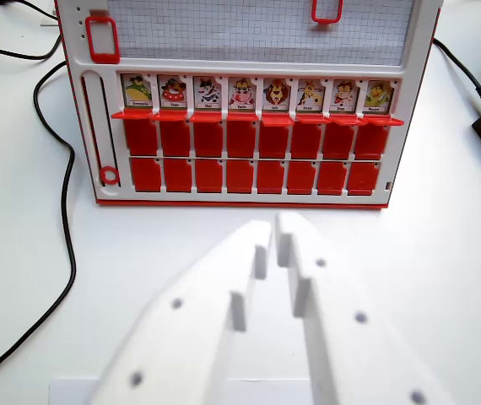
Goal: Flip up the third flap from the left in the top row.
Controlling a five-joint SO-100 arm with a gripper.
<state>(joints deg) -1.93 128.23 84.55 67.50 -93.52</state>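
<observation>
Hand (275,226) just short of game board (249,126), third flap (208,93) beyond.

We see the game board (249,101) as moulded plastic: a white frame with a faint sheen, and red flaps (249,156) of smooth, slightly glossy plastic set into it. Above the flaps, the row of picture cards (257,93) looks like printed paper or card, matt. Higher on the board, the gridded panel (257,29) reads as matt paper, with red plastic clips (102,38) over it. Below the board, the fingers (312,295) are white, matt plastic with a fine printed-looking texture. The desk (443,219) under the board is smooth, white and faintly reflective. Left of the board, the black cables (65,211) look rubbery with a dull sheen.
</observation>
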